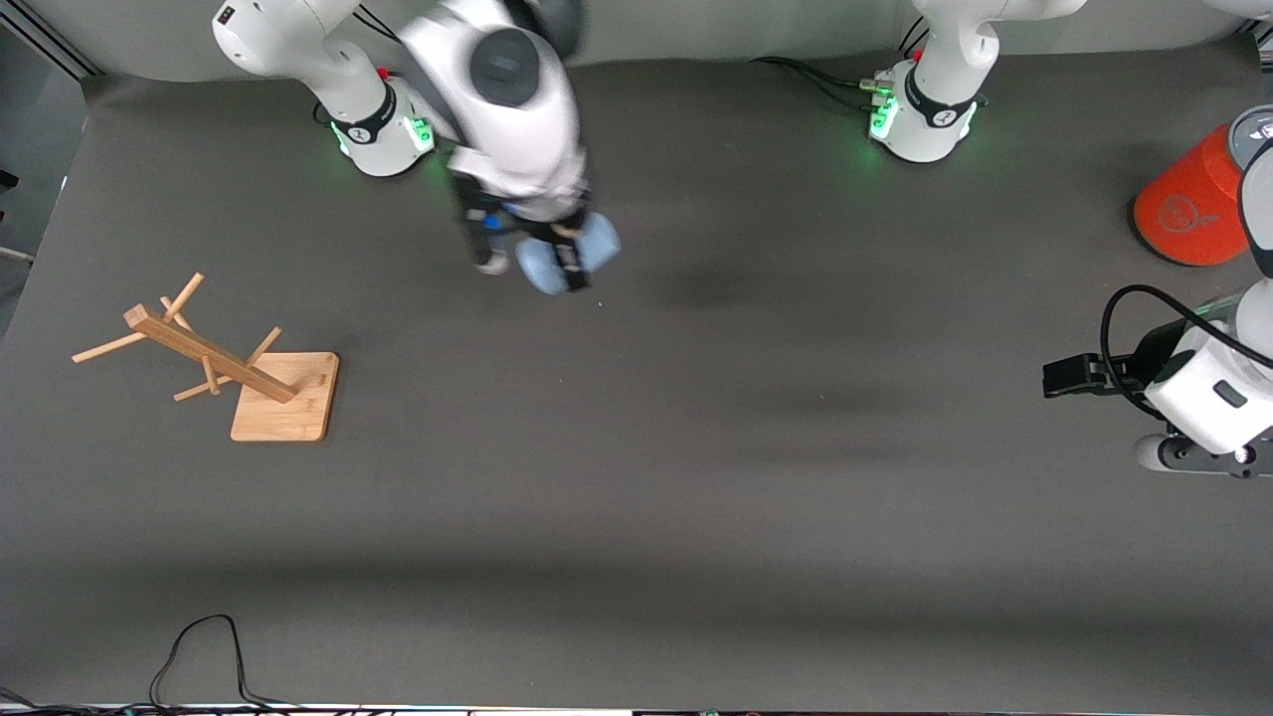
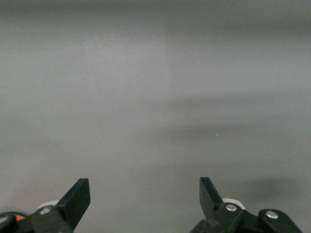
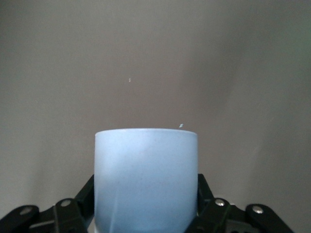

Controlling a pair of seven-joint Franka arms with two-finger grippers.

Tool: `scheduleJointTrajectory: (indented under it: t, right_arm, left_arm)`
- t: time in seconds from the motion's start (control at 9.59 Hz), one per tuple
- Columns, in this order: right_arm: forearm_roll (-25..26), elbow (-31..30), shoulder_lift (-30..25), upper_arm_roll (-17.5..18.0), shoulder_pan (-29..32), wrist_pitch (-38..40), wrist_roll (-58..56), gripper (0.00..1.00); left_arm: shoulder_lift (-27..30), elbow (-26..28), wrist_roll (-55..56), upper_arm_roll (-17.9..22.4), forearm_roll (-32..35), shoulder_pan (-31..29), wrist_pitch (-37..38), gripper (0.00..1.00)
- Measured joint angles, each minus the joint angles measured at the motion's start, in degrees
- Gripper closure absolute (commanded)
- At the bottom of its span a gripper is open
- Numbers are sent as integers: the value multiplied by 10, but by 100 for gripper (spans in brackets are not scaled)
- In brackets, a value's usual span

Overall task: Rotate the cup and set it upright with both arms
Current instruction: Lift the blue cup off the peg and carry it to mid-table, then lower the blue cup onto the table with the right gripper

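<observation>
The front view looks steeply down from high across the worktop (image 1: 696, 517), facing both arm bases along its top edge, far enough off to take in both arms.

The right wrist view sits close above the right pincer (image 3: 146, 204), looking out past its fingers (image 3: 80, 206) at the cup (image 3: 146, 179) between them and the worktop; the front view shares that cup (image 1: 567, 257).

The left wrist view looks past the left pincer (image 2: 145, 196) at bare worktop, also in the front view.
</observation>
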State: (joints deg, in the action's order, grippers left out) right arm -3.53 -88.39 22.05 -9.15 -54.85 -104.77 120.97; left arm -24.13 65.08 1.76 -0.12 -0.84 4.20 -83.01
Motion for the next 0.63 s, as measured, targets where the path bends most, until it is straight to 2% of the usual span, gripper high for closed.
scheduleJointTrajectory:
  t: [0.31,0.63]
  right_arm:
    - [0,97,140,0,-36,-34,125,42]
    - [0,122,217,-1,-64,-90,197,44]
  left_arm:
    - [0,0,0,-1,0,1,0,0]
    - [0,0,0,-1,0,1,1,0]
